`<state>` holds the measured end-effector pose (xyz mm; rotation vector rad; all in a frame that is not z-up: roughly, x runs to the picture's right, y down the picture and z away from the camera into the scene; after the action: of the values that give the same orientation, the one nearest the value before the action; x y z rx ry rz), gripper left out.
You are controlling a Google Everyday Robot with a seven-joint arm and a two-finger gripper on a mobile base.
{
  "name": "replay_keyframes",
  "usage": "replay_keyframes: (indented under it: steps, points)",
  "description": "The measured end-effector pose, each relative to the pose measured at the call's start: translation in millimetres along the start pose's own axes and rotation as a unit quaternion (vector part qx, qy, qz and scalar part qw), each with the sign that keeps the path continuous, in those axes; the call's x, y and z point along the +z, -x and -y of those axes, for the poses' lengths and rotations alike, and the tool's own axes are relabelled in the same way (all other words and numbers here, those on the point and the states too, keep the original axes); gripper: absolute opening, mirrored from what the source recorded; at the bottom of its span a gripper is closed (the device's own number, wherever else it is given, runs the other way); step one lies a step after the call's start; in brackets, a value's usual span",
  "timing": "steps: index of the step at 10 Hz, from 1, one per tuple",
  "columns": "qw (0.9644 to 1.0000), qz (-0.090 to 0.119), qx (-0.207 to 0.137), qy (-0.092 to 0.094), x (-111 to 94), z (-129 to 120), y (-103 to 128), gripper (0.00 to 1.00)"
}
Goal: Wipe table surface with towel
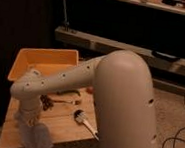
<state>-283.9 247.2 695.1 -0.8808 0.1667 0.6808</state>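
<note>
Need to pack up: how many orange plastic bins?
1: the orange plastic bin, back-left on the wooden table; gripper at front-left by the grey towel. Arm may hide more.

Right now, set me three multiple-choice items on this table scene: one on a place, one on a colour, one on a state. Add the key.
1. Where is the pincer?
A. at the table's front left
B. inside the bin
C. up by the shelf

2. What colour is the bin?
A. blue
B. orange
C. green

3. How is the spoon placed?
A. standing in a cup
B. held in the air
C. lying flat on the table

Key: 1 A, it is down at the towel there; 2 B, its walls show orange; 3 C, it rests on the wood.
</note>
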Motion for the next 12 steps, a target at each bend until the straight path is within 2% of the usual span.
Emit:
replay_keyframes:
  steps: [2,4,6,8,9,11,12]
  points:
    - [0.9997,-0.004,-0.022,0.013,3.3,-20.9,22.9,0.0]
    - [0.9995,-0.004,-0.013,0.028,3.3,-19.5,36.0,0.0]
    - [0.9991,0.002,0.018,0.039,-1.2,4.7,40.1,0.0]
    - [0.9971,0.012,0.057,0.05,-7.4,39.9,42.2,0.0]
    - [0.9957,0.01,0.077,0.049,-9.7,63.1,41.6,0.0]
    - [0.9927,0.002,0.116,0.035,-11.3,103.0,40.2,0.0]
    - [0.9908,-0.003,0.132,0.027,-10.5,115.4,35.6,0.0]
